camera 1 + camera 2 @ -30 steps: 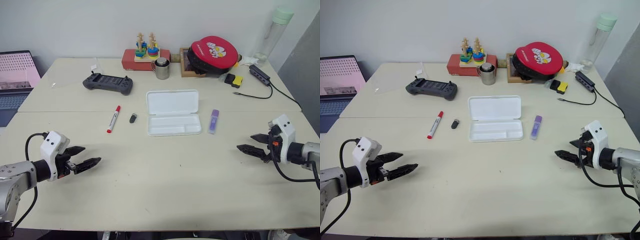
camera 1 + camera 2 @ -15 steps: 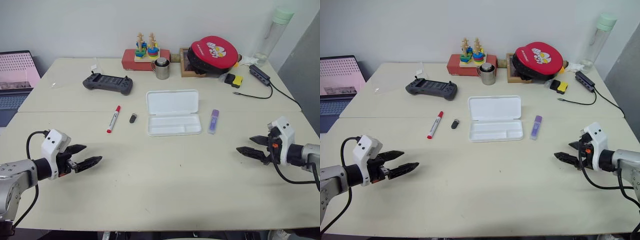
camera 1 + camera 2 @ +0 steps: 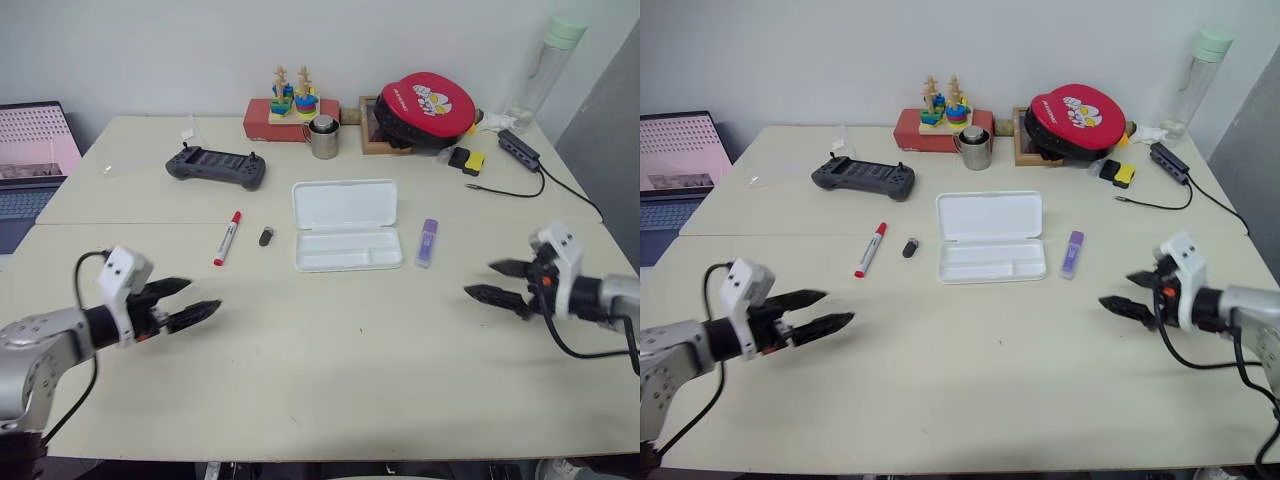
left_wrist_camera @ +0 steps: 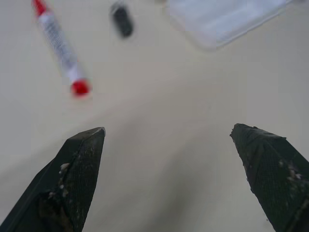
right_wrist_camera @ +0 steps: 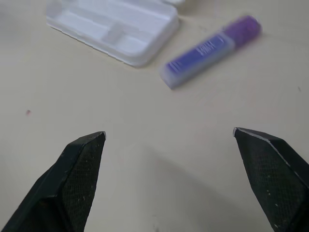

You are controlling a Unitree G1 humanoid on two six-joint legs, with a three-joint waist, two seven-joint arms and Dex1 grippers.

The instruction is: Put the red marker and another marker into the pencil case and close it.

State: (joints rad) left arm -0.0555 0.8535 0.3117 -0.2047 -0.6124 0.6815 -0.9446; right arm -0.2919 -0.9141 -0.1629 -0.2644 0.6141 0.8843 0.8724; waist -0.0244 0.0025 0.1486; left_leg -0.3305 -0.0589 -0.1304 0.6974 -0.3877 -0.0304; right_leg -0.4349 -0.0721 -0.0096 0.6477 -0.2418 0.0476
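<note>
Lying open near the middle of the surface (image 3: 330, 380), the pencil case (image 3: 346, 225) shows its lid folded back and its shallow tray bare. The red marker (image 3: 227, 237) rests well to its left, with a small black oval object (image 3: 265, 236) between them; the purple highlighter (image 3: 427, 242) lies just beside the tray's right end. Both pens sit apart from the case, so nothing is packed yet.

The left claw (image 3: 185, 303) and right claw (image 3: 503, 281) hover above the surface with their jaws spread wide and empty, each pointing inward toward its own pen.

Judged from this, the step in hand is the approach, 1 pen per arm. To do it well:
- Line each claw's 2 fingers across the barrel, not along it.
- Take the red marker mid-barrel so it hangs level.
- Steer the left claw clear of the black object.
- Come down on the highlighter from its outer side, away from the tray wall.
</note>
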